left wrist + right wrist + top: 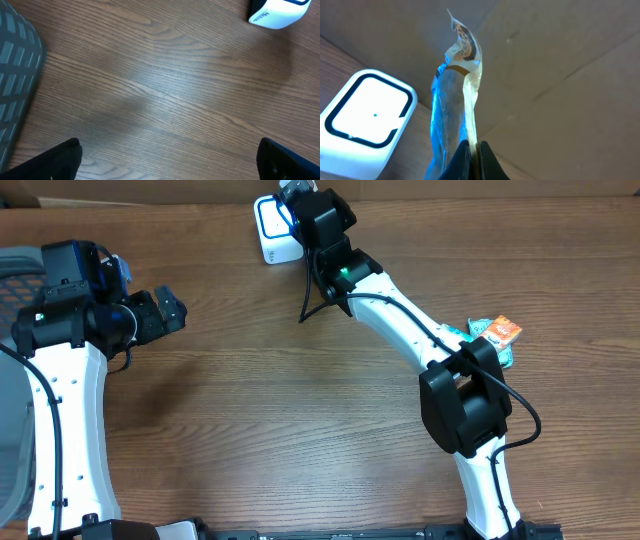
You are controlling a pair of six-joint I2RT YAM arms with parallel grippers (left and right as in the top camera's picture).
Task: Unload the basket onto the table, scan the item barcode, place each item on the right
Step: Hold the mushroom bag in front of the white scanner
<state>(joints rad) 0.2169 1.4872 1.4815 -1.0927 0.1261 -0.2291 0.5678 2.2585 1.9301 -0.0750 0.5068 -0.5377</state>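
Observation:
The item is a thin, clear and blue plastic packet (454,90), seen edge-on and upright. My right gripper (474,147) is shut on its lower edge. Just left of the packet stands the white barcode scanner (367,117) with its black-ringed window. From overhead, the right gripper (298,194) reaches to the table's far edge, right beside the scanner (273,232). The packet is mostly hidden under the arm there. At the left, my left gripper (180,312) hangs open over bare wood, nothing between its fingers. The left wrist view shows the scanner (277,11) far off at the top right.
Several more packets (497,333), one orange, lie at the right behind the right arm. A grey mesh basket (15,280) sits at the left table edge, also seen in the left wrist view as the basket (15,75). A cardboard wall (560,75) stands behind the scanner.

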